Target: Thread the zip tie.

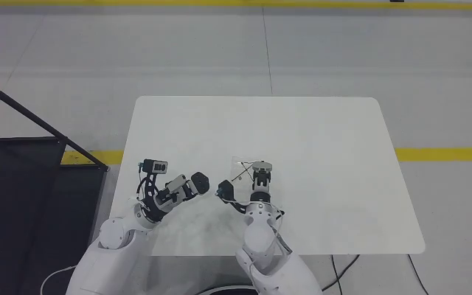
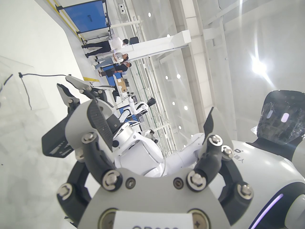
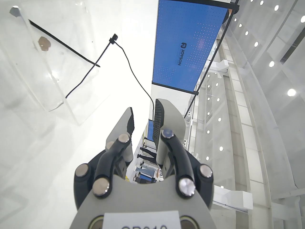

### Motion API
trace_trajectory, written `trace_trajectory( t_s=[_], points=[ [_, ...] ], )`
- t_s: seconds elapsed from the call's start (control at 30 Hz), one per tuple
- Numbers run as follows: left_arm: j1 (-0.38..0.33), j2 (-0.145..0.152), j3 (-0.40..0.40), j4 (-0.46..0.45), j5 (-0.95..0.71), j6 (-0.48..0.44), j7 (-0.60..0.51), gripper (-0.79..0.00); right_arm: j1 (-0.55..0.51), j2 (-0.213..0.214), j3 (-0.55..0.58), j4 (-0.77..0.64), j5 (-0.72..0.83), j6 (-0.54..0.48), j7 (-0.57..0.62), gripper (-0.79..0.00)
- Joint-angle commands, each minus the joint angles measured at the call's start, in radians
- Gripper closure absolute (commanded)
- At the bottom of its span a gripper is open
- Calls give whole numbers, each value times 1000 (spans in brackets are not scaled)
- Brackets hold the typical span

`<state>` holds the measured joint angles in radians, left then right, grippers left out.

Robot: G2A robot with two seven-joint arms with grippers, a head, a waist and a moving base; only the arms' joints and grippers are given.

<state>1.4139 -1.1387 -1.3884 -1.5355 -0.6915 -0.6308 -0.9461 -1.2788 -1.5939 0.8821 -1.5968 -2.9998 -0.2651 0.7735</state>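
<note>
Listing my holdings at this moment:

Item 1: my right gripper [image 3: 144, 104], set narrow, with a sliver of white table showing between the pads. The tail of a thin black plastic zip tie [image 3: 133, 72] meets its ribbed pad. I cannot tell whether the tail is actually pinched.

Item 2: that zip tie's small square head [image 3: 114, 37], out ahead of the right gripper by the far wall of a clear shallow plastic tray [image 3: 71, 13]. A second straight black strand runs from the head down into the tray; one tie or two, I cannot tell. A thicker black tie [image 3: 64, 44] lies on the tray floor and crosses that strand in view.

Item 3: my left gripper [image 2: 152, 110], spread wide and empty, near the right gripper above the white rounded table [image 1: 332, 147].

Hazards, as I judge them:
- With the pads not closed tight, the tail could slide out at the first tug.
- The strand is limp and curved, so the head may swing off line.
- My wide left jaws could nudge the light tray or snag the crossed strands.

Writing: dark print on a blue wall panel [image 3: 188, 46], not transcribed; a white label [image 3: 143, 219] on my right wrist plate, its characters cut off at the edge
</note>
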Motion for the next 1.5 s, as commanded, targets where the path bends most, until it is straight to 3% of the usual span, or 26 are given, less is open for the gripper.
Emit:
trace_trajectory(
  t_s=[0.0,0.37,0.47,0.53,0.67,0.87,0.93,1.0,1.1,1.47],
  points=[
    [0,0,0,0,0,0,0,-785,-14,2,7,-28,-1,-5,-12,-256],
    [0,0,0,0,0,0,0,-785,-44,1,25,-68,-21,-3,-50,-283],
    [0,0,0,0,0,0,0,-785,-63,2,41,-103,13,28,-83,-305],
    [0,0,0,0,0,0,0,-785,-83,4,57,-142,54,50,-117,-376],
    [0,0,0,0,0,0,0,-785,-155,9,80,-254,148,106,-193,-382],
    [0,0,0,0,0,0,0,-785,-197,8,171,-335,380,196,-254,-413],
    [0,0,0,0,0,0,0,-785,-227,13,213,-371,465,212,-313,-511],
    [0,0,0,0,0,0,0,-785,-259,18,255,-405,544,221,-369,-680],
    [0,0,0,0,0,0,0,-785,-299,25,312,-449,668,214,-461,-742],
    [0,0,0,0,0,0,0,-785,-389,54,519,-504,1135,53,-826,-785]
  ],
)
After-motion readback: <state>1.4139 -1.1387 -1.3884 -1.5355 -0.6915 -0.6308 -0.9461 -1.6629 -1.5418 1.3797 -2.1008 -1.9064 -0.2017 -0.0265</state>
